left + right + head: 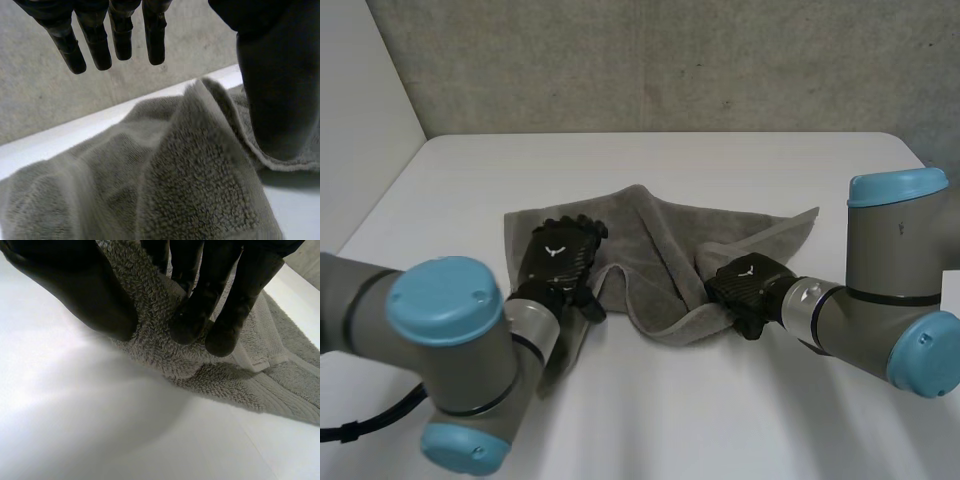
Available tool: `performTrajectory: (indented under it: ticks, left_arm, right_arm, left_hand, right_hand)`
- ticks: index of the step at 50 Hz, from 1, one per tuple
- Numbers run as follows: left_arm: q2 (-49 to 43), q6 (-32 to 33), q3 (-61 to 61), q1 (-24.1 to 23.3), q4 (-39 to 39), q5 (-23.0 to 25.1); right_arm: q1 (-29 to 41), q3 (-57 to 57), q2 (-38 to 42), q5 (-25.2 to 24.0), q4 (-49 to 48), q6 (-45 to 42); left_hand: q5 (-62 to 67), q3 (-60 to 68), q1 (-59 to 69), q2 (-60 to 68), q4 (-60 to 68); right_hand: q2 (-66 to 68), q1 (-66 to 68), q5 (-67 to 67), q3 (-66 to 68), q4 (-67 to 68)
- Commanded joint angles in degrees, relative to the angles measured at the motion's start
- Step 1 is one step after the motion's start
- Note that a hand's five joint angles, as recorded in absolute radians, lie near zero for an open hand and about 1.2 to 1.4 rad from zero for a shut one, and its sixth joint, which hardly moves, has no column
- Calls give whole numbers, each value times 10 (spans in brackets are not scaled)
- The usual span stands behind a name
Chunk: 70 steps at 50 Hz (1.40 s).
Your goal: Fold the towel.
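Presently: the grey towel (660,245) lay rumpled across the middle of the white tabletop (720,420), its long axis running side to side between the two arms. The right robot hand (745,287) sat at the towel's near edge, right of the middle. In its wrist view the thumb and fingertips (192,327) pinched a raised fold of cloth between them. The left robot hand (560,258) was over the towel's left end, palm down. In its wrist view the fingers (115,45) were straight and clear of the cloth, holding nothing.

Judgement: the right robot hand had the only grip, and the bulk of the towel lay beyond it and to its left, so the fold would likely go that way.

Writing: none legible. A small white mark sat on the back of each hand, not readable as letters.
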Motion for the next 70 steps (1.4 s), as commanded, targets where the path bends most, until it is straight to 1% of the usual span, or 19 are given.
performTrajectory:
  ticks: [1,5,10,12,13,15,17,19,25,35,37,42,52,60,63,65,66,67,70]
  left_arm:
    - [-90,5,79,-4,-21,-48]
    - [-119,11,107,-4,-28,-86]
    - [-137,15,129,-3,-46,-137]
    - [-135,26,131,-2,-55,-156]
    - [-135,26,131,-2,-55,-156]
    - [-124,37,121,3,-56,-166]
    - [-110,41,113,6,-58,-166]
    - [-94,43,100,6,-57,-166]
    - [-29,51,26,7,-52,-159]
    - [28,52,-51,14,-52,-158]
    - [44,52,-71,18,-52,-158]
    - [66,55,-96,25,-52,-158]
    - [96,56,-126,38,-52,-158]
    - [97,56,-130,54,-51,-157]
    - [97,56,-129,62,-51,-156]
    - [97,56,-127,68,-51,-145]
    - [97,56,-127,68,-51,-145]
    - [96,56,-126,72,-51,-131]
    - [98,56,-124,83,-50,-97]
  right_arm:
    - [-3,9,-8,-2,-8,22]
    - [-4,16,-19,-2,-9,23]
    - [-4,16,-26,-2,-9,22]
    - [-5,16,-31,-3,-9,23]
    - [-7,15,-35,-3,-9,22]
    - [-10,14,-39,-3,-9,21]
    - [-12,14,-41,-3,-9,17]
    - [-16,12,-40,-6,-9,12]
    - [-17,13,-19,-23,-3,-44]
    - [-17,5,-12,-80,-12,-180]
    - [-17,-4,-14,-125,-14,-198]
    - [-14,-30,-5,-157,-14,-220]
    - [-9,-80,49,-151,-13,-307]
    - [-7,-100,74,-106,-8,-340]
    - [-8,-100,73,-105,-8,-338]
    - [-8,-102,66,-104,-8,-334]
    - [-8,-102,66,-104,-8,-334]
    - [-11,-104,60,-104,-7,-329]
    - [-16,-106,28,-103,-7,-309]
  left_hand:
    - [2,-13,-16,-10,-15]
    - [19,4,1,7,2]
    - [145,130,127,133,129]
    - [339,324,321,327,322]
    - [341,325,322,328,324]
    - [481,466,463,469,464]
    - [510,495,492,498,493]
    - [524,508,505,511,507]
    - [524,508,505,511,507]
    - [517,502,499,505,500]
    - [514,498,495,501,497]
    - [511,495,492,498,494]
    - [510,495,492,498,494]
    - [510,495,492,498,494]
    - [512,497,494,499,495]
    - [517,502,499,505,500]
    - [517,502,499,505,500]
    - [527,512,509,515,510]
    - [582,567,564,570,565]
  right_hand:
    - [47,46,40,33,31]
    - [47,46,40,33,31]
    - [47,46,40,33,31]
    - [47,46,40,33,31]
    - [44,44,37,30,29]
    - [-13,-13,-19,-27,-28]
    - [-70,-71,-77,-84,-86]
    - [-261,-261,-268,-275,-276]
    - [-490,-491,-497,-504,-506]
    - [-604,-604,-610,-618,-619]
    - [-600,-601,-607,-614,-616]
    - [-585,-586,-592,-599,-601]
    - [-491,-491,-498,-505,-506]
    - [-444,-444,-451,-458,-459]
    - [-331,-331,-338,-345,-346]
    - [-72,-72,-78,-86,-87]
    - [-70,-71,-77,-84,-86]
    - [46,45,39,32,30]
    - [47,46,40,33,31]
